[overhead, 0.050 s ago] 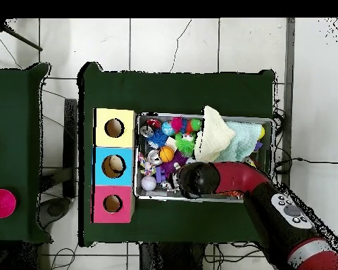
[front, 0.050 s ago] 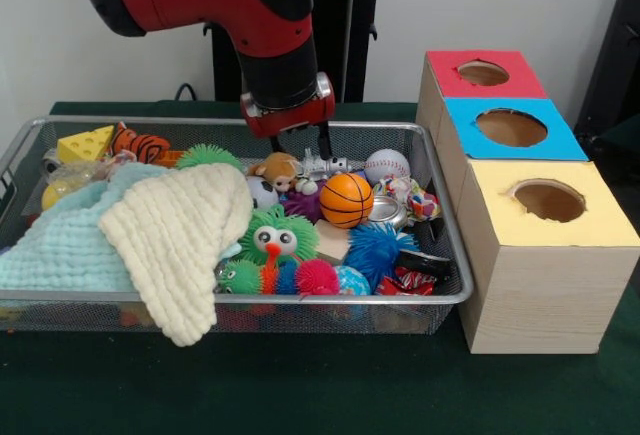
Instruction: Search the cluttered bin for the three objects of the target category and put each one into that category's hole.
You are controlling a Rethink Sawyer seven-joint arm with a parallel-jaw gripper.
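Note:
My gripper hangs open over the back middle of the wire bin, with nothing between its fingers. Just below it sit a brown monkey toy and a small silver robot figure. An orange basketball lies to the right of them, and a white baseball rests near the back right corner. A black-and-white ball shows partly beside the monkey. In the overhead view the arm's end covers the gripper; the basketball and the baseball show there.
Three wooden boxes stand right of the bin, with holes in red, blue and yellow tops. A cream cloth and a mint cloth cover the bin's left half. Spiky balls, a green fuzzy creature, a cheese wedge crowd the rest.

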